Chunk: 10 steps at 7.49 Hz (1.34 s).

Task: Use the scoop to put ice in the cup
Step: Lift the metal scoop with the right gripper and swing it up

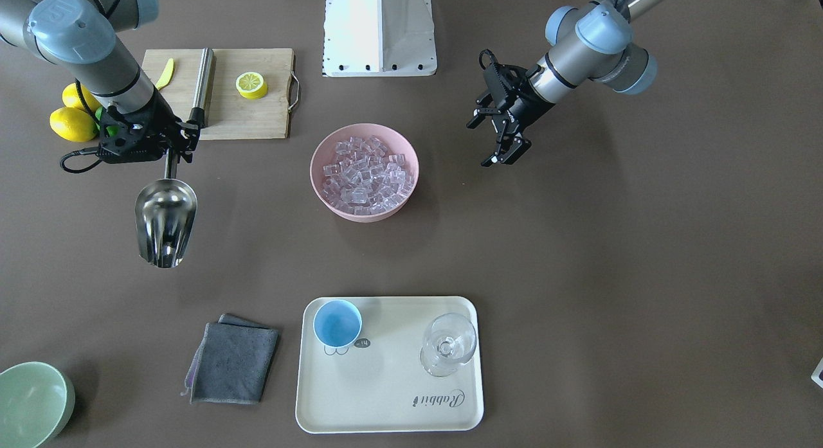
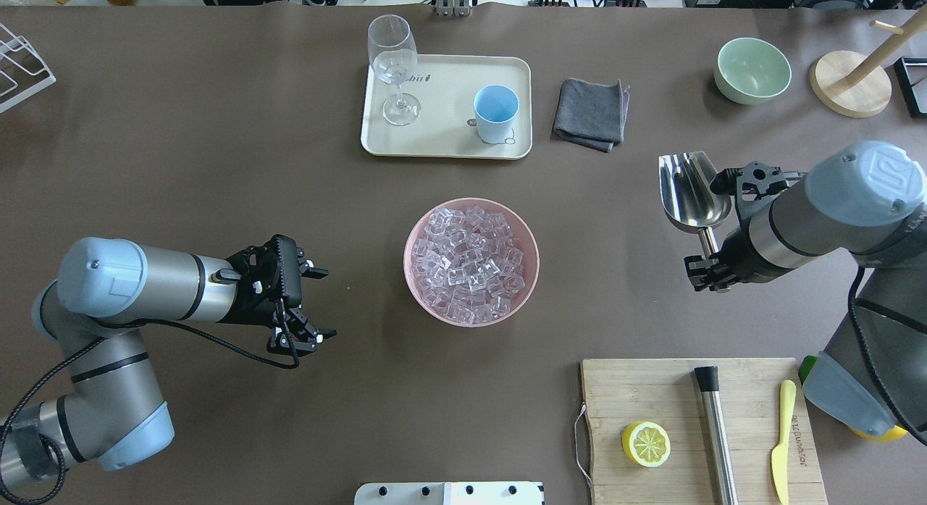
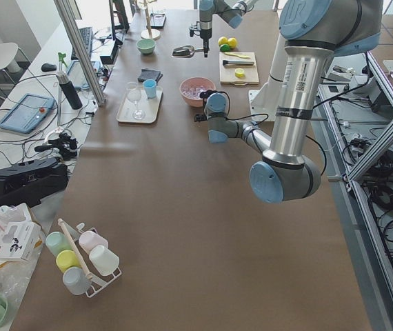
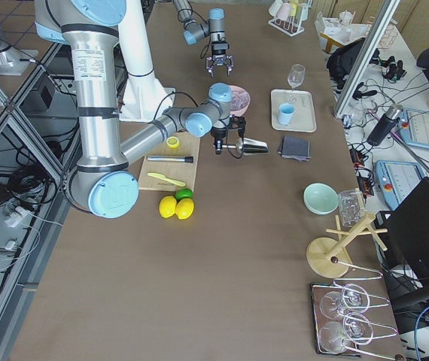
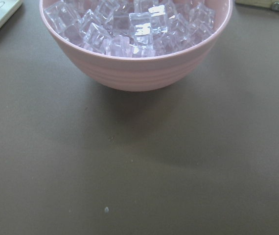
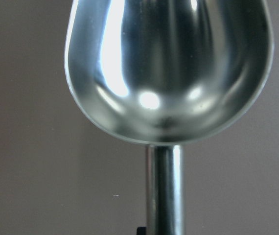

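Observation:
My right gripper (image 1: 170, 153) is shut on the thin handle of the steel scoop (image 1: 166, 223), held level above the table with its trough empty; the trough fills the right wrist view (image 6: 169, 68). The ice (image 1: 366, 171) is heaped in the pink bowl (image 1: 315, 171) at the table's middle, apart from the scoop. My left gripper (image 1: 481, 143) is open and empty, low on the bowl's other side, and the left wrist view faces the bowl (image 5: 139, 73) and ice (image 5: 134, 24). The light-blue cup (image 1: 337, 324) stands empty on the cream tray (image 1: 386, 396).
A clear stemmed glass (image 1: 448, 345) stands on the tray beside the cup. A folded grey cloth (image 1: 233, 363) and a pale green bowl (image 1: 29, 403) lie further along. A cutting board (image 1: 257, 117) with half a lemon, a steel rod and a yellow knife sits near my right arm, beside lemons (image 1: 72, 123).

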{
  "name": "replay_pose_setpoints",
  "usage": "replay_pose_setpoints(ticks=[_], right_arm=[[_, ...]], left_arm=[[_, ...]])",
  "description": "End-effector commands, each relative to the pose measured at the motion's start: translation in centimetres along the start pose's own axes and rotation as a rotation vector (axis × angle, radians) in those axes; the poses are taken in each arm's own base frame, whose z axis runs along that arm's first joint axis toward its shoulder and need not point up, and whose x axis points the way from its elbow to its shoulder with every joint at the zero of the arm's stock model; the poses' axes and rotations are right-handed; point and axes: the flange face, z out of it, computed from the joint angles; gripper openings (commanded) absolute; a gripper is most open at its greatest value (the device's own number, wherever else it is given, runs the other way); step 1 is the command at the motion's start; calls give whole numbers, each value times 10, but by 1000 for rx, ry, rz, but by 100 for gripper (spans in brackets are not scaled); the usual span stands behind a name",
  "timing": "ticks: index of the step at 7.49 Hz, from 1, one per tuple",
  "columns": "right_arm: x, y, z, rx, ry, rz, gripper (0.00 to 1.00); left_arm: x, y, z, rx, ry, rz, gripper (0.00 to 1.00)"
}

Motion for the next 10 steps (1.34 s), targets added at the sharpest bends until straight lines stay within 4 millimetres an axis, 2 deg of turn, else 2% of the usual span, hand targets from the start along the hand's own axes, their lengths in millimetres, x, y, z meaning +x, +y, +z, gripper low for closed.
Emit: replay_pose_setpoints(ticks=[1, 2, 3, 4, 6, 7, 8, 9, 10], right_arm=[[30, -19, -64, 48, 60, -197, 0], [62, -39, -86, 65, 90, -314, 0], [85, -52, -101, 43, 136, -449, 0], [104, -62, -120, 51, 151, -501, 0], [114, -63, -129, 10, 112, -567, 0], [110, -62, -137, -24, 117, -624, 0], [112, -57, -138, -85, 122, -755, 0], [113, -53, -141, -118, 137, -812, 0], [111, -57, -147, -128, 183, -882, 0]], left_arm=[[-9, -16, 27, 38, 0, 15, 98], [-12, -21, 37, 45, 0, 18, 98], [-17, -28, 51, 58, -1, 22, 98], [-20, -32, 58, 62, -2, 23, 98], [-22, -38, 58, 70, -3, 26, 98], [-23, -40, 59, 71, -4, 26, 98], [-22, -44, 59, 81, -4, 26, 98], [-23, -46, 58, 84, -5, 27, 98], [-23, -49, 58, 88, -5, 29, 98]])
